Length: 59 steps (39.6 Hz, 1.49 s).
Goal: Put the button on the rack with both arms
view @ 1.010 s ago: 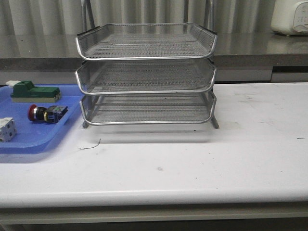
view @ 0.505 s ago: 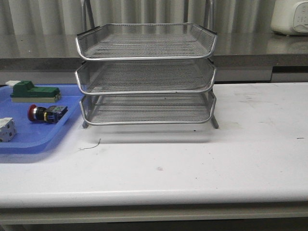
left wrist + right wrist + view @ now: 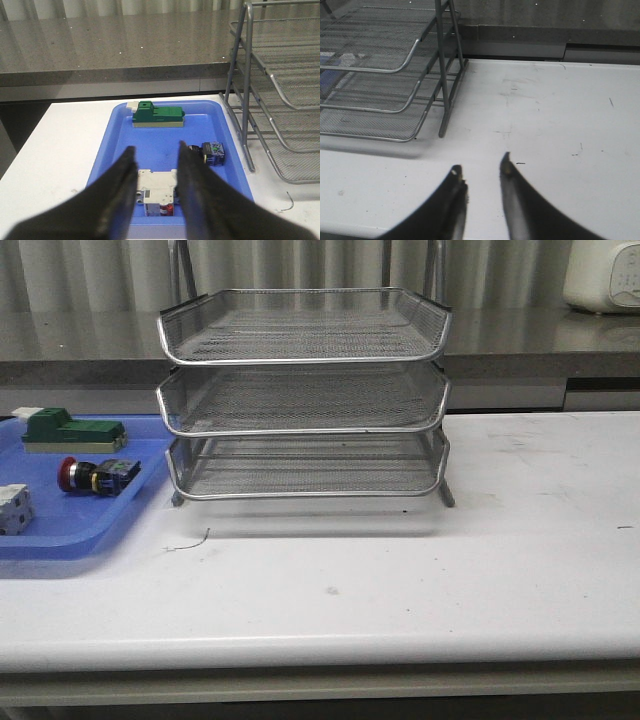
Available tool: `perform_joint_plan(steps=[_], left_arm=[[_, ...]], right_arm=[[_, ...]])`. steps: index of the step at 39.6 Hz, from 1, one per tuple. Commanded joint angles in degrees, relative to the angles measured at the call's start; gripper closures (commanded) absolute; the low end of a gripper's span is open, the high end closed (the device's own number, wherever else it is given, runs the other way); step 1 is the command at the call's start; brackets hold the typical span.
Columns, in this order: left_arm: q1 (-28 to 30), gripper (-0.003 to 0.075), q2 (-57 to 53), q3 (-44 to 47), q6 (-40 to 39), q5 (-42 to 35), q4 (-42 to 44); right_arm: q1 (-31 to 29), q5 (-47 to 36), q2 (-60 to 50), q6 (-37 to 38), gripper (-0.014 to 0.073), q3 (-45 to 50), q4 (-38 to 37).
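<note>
In the front view neither arm shows; only the wrist views give the grippers. The button [image 3: 96, 476] lies on its side in the blue tray [image 3: 60, 530], its red head pointing toward nine o'clock, at about nine o'clock from the rack [image 3: 305, 390] and just beside its lower tier. In the left wrist view the button's red head hides behind one dark finger, so only its black body with a bluish mark can be made out. The white block [image 3: 12, 510] is cut off by the front view's edge; the green block [image 3: 70, 430] sits at twelve o'clock from the button. The rack's upright posts run out of the top of the picture.

The left gripper [image 3: 156, 150] hangs over the tray, its fingers spread, with the white block [image 3: 156, 190] seen between them and nothing pinched. The right gripper [image 3: 480, 170] hovers above the bare white table [image 3: 560, 125] beside the rack's post, fingers apart and holding nothing.

Against the earlier front pictures, nothing on the table has shifted: button, blocks and rack lie as before.
</note>
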Motion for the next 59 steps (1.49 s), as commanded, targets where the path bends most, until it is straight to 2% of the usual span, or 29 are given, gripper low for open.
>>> perform_joint_plan(steps=[1, 4, 7, 19, 28, 42, 52, 59], left_arm=[[0.0, 0.0227, 0.6, -2.3, -0.3, -4.7, 0.1], [0.0, 0.0107, 0.6, -2.2, -0.3, -4.7, 0.1], [0.0, 0.007, 0.6, -1.9, -0.3, -5.0, 0.1], [0.0, 0.012, 0.6, -1.8, -0.3, -5.0, 0.1], [0.0, 0.0154, 0.6, -1.8, -0.3, -5.0, 0.1], [0.0, 0.0155, 0.6, -1.8, -0.3, -5.0, 0.1], [0.0, 0.0155, 0.6, -1.8, -0.3, -5.0, 0.1], [0.0, 0.0155, 0.6, -1.8, -0.3, -5.0, 0.1]], right_arm=[[-0.3, -4.5, 0.7, -0.3, 0.0147, -1.6, 0.4], [-0.3, -4.5, 0.7, -0.3, 0.0024, -1.1, 0.4], [-0.3, -4.4, 0.7, -0.3, -0.0023, -0.8, 0.4], [-0.3, -7.0, 4.3, -0.3, -0.0017, -1.6, 1.4], [-0.3, -6.7, 20.7, -0.3, -0.0017, -7.6, 10.9], [0.3, -10.0, 48.7, -0.5, -0.0013, -18.0, 24.2], [5.4, -7.5, 60.6, -7.4, 0.0006, -26.9, 33.6], [6.8, -3.4, 66.3, -18.4, 0.0006, -31.5, 46.8]])
